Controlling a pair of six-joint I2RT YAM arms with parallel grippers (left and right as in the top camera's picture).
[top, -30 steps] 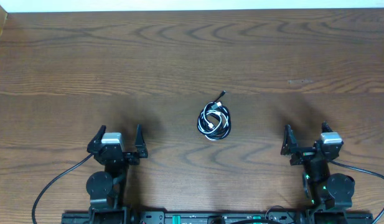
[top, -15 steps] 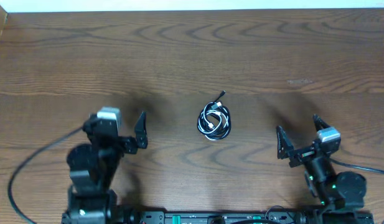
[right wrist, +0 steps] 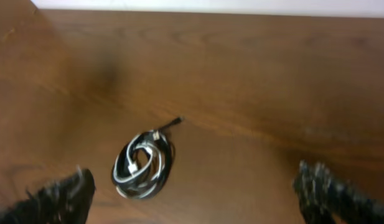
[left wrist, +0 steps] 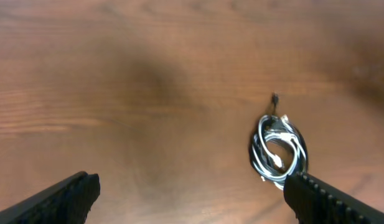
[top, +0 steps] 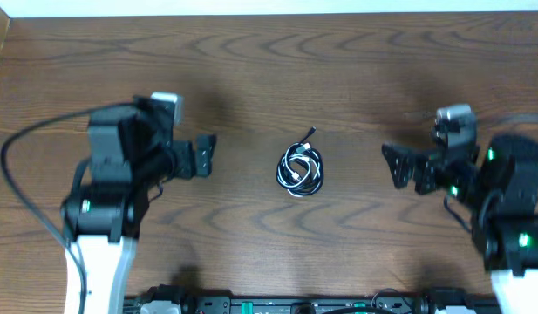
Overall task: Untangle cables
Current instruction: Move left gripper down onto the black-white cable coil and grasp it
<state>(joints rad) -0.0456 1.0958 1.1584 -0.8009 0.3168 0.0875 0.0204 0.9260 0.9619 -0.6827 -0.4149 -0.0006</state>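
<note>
The cables (top: 302,170), one black and one white, lie wound together in a small coil at the middle of the wooden table, with a black plug end sticking out at the coil's far side. My left gripper (top: 201,156) is open and empty, left of the coil, apart from it. My right gripper (top: 395,166) is open and empty, right of the coil, also apart. In the left wrist view the coil (left wrist: 279,149) lies just beyond the right fingertip of the open jaws (left wrist: 195,202). In the right wrist view the coil (right wrist: 144,167) lies near the left fingertip of the open jaws (right wrist: 195,196).
The dark wood table (top: 269,78) runs to a pale far edge at the top. A thick black arm wire (top: 24,187) loops at the left. The arm bases stand along the front edge.
Both arms have lifted from the front edge and swung forward, to either side of the coil. The grippers stay open. The cables have not moved.
</note>
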